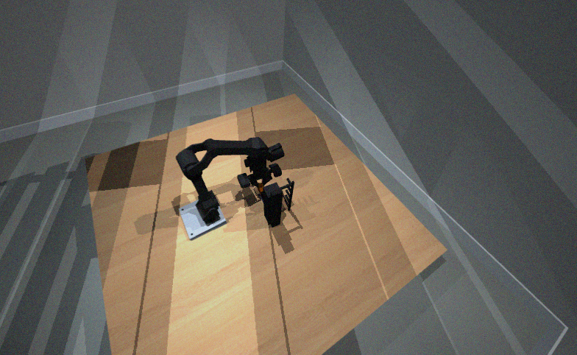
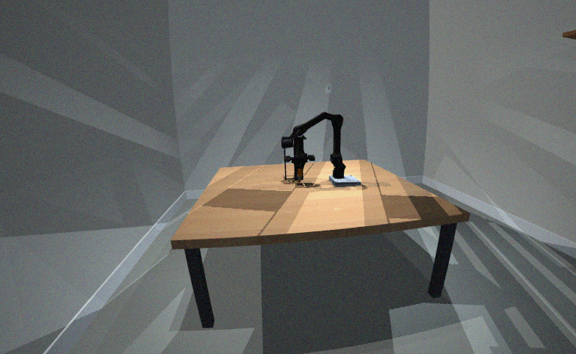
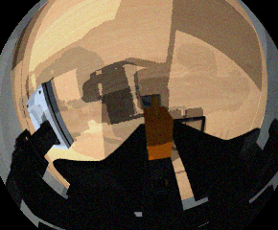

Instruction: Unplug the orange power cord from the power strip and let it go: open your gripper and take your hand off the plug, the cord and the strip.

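Note:
The black power strip (image 1: 272, 211) stands upright on the table; part of it shows at the bottom of the wrist view (image 3: 164, 178). The orange plug (image 1: 261, 188) (image 2: 300, 172) (image 3: 158, 130) is at the strip's side. In the wrist view its bright lower end meets the strip's edge, and I cannot tell whether its prongs are in a socket. A short piece of orange cord (image 3: 154, 101) shows at its far end. My gripper (image 1: 260, 186) (image 2: 299, 170) (image 3: 157, 126) points down, with one black finger on each side of the plug, and is shut on it.
A thin black frame (image 1: 290, 196) (image 2: 285, 163) (image 3: 204, 124) stands close beside the strip. A small blue-grey piece (image 3: 147, 102) shows by the cord. The arm's white base plate (image 1: 196, 227) (image 2: 347, 181) (image 3: 40, 107) is on the wooden table (image 1: 211, 300) (image 2: 325, 224).

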Controlling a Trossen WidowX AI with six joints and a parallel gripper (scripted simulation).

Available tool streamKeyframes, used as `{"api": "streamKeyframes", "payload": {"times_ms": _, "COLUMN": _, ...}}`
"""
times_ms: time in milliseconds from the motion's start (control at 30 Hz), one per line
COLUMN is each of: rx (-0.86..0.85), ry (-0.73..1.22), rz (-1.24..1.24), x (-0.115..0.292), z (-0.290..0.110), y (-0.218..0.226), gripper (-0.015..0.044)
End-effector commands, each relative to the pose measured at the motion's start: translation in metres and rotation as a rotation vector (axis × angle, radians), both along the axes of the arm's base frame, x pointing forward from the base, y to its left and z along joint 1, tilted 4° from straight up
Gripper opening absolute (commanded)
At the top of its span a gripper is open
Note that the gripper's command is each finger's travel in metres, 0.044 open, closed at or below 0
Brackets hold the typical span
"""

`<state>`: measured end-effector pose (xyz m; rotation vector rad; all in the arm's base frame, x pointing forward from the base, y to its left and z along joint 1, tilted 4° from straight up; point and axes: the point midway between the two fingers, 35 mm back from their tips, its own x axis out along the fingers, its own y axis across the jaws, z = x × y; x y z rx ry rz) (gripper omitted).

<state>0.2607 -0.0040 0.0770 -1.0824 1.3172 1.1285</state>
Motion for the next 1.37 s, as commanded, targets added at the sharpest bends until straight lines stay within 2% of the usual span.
{"api": "streamKeyframes", "payload": {"times_ms": 0, "rx": 0.012, "ry": -0.01, "rz": 0.001, "x": 0.0, "z": 0.001, "y": -0.003, "gripper": 0.0105}}
{"api": "streamKeyframes", "payload": {"times_ms": 300, "rx": 0.013, "ry": -0.01, "rz": 0.001, "x": 0.0, "z": 0.001, "y": -0.002, "gripper": 0.0341}}
{"api": "streamKeyframes", "payload": {"times_ms": 433, "rx": 0.015, "ry": -0.011, "rz": 0.001, "x": 0.006, "z": 0.006, "y": 0.023, "gripper": 0.044}}
{"api": "streamKeyframes", "payload": {"times_ms": 600, "rx": 0.018, "ry": -0.011, "rz": 0.001, "x": 0.009, "z": 0.013, "y": 0.057, "gripper": 0.044}}
{"api": "streamKeyframes", "payload": {"times_ms": 1333, "rx": 0.018, "ry": -0.011, "rz": 0.001, "x": 0.009, "z": 0.013, "y": 0.057, "gripper": 0.044}}
